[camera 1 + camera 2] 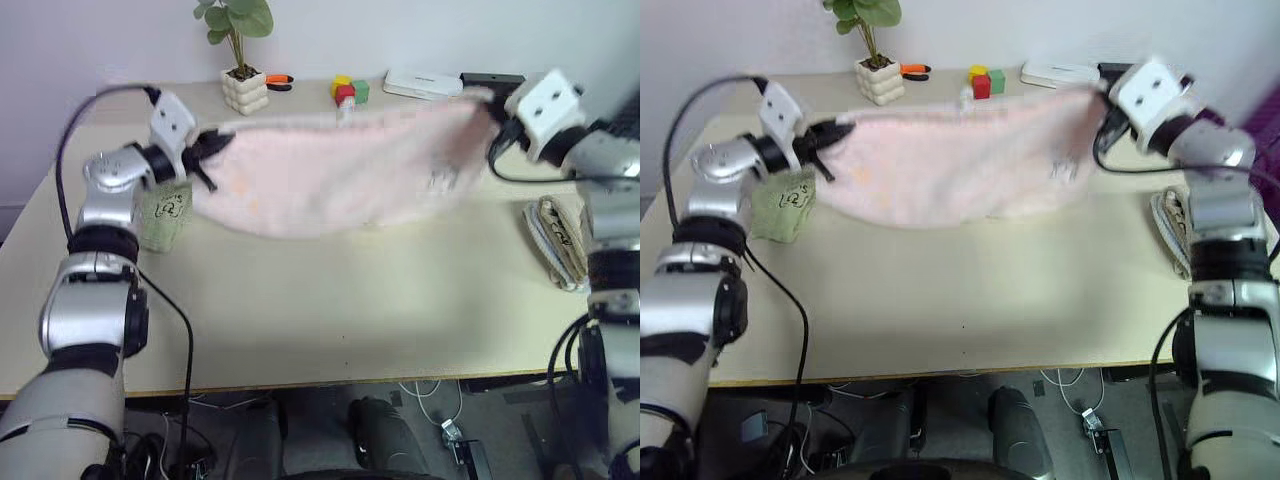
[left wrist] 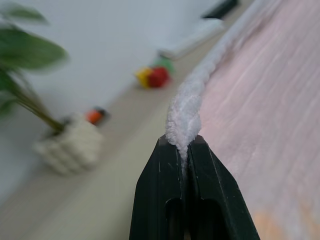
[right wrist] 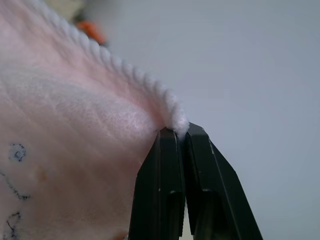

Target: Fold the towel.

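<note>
While my two arms are reaching out over the pale beige tabletop (image 1: 330,330), I am holding the pale pink terry towel (image 1: 340,175) stretched between them, lifted so that its middle is sagging in a soft curve toward the table. My left gripper (image 2: 183,145) is pinching one upper corner, its black fingers pressed together on the thick white-pink hem. My right gripper (image 3: 176,131) is clamping the opposite upper corner in the same way, with the small dark printed mark (image 1: 441,178) hanging just below it. Behind the towel, a green plant in a white knobbly pot (image 1: 245,88), some small coloured blocks (image 1: 349,91) and a flat white box (image 1: 424,83) are standing along the far edge. A small light-green cloth (image 1: 163,213) is lying beneath my left wrist, and a beige folded towel (image 1: 560,238) is resting near my right arm.
</note>
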`<state>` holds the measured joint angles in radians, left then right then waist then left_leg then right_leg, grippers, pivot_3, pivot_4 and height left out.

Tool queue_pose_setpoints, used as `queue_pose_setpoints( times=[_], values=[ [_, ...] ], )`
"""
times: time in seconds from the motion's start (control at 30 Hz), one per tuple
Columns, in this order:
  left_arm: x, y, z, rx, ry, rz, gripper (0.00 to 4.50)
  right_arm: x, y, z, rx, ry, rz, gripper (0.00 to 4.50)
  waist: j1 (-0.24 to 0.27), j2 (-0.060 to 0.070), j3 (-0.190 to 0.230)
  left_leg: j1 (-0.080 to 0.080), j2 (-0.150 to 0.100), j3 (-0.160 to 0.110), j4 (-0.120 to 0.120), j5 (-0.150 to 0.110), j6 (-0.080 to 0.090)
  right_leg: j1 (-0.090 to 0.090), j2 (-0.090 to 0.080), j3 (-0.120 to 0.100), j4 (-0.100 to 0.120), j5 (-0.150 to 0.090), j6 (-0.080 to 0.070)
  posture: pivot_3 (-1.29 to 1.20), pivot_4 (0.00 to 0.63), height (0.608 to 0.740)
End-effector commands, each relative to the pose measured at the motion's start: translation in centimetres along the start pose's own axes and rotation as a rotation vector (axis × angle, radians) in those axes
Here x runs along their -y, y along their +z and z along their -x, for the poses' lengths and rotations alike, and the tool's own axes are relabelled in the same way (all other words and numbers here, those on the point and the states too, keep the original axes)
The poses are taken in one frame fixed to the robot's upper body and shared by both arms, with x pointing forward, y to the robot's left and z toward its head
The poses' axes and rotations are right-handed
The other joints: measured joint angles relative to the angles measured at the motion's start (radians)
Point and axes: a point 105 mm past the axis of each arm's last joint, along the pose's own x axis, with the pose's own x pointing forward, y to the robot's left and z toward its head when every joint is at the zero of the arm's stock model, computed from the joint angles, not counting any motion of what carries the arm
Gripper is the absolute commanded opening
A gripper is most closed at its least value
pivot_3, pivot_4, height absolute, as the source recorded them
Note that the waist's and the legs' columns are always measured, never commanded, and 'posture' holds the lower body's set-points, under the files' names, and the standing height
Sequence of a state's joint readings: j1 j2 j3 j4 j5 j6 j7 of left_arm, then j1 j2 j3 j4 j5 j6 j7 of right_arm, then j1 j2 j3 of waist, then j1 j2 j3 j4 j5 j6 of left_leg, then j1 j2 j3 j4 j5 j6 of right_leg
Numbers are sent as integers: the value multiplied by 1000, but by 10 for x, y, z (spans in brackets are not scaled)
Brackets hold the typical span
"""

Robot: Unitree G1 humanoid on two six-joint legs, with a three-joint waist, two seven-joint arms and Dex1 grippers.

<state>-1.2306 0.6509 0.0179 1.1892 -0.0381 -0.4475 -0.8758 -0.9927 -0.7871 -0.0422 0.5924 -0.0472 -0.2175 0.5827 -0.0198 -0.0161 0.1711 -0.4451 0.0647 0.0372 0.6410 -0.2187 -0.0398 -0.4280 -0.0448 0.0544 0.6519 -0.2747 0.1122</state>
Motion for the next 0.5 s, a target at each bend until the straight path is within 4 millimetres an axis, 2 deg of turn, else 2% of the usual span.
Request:
queue_pose_setpoints(
  times=[0.03,0.1,0.27,0.33,0.5],
  values=[
    [-34,21,26,31,41,-102,44,34,17,16,97,-117,7,0,1,0,0,1,0,1,-4,0,0,0,0,0,-2,0,0,0,150,740],
    [-27,20,32,52,-43,-81,44,18,15,24,120,-38,-18,0,6,0,0,2,0,2,-9,1,-1,0,0,0,-4,0,0,0,150,740],
    [27,-10,51,52,-365,-54,44,-51,-1,61,81,224,-89,0,13,1,0,3,0,5,-8,3,-4,2,-3,-1,-4,0,0,0,150,740],
    [44,-20,58,61,-437,-38,44,-74,-6,77,45,320,-105,0,8,2,0,3,0,6,-4,3,-4,2,-3,-1,-2,0,0,0,150,740],
    [90,-47,83,9,-657,9,44,-116,-18,112,-46,525,-177,0,5,1,0,3,1,5,6,2,-4,3,-2,1,7,0,0,0,150,740]
  ],
)
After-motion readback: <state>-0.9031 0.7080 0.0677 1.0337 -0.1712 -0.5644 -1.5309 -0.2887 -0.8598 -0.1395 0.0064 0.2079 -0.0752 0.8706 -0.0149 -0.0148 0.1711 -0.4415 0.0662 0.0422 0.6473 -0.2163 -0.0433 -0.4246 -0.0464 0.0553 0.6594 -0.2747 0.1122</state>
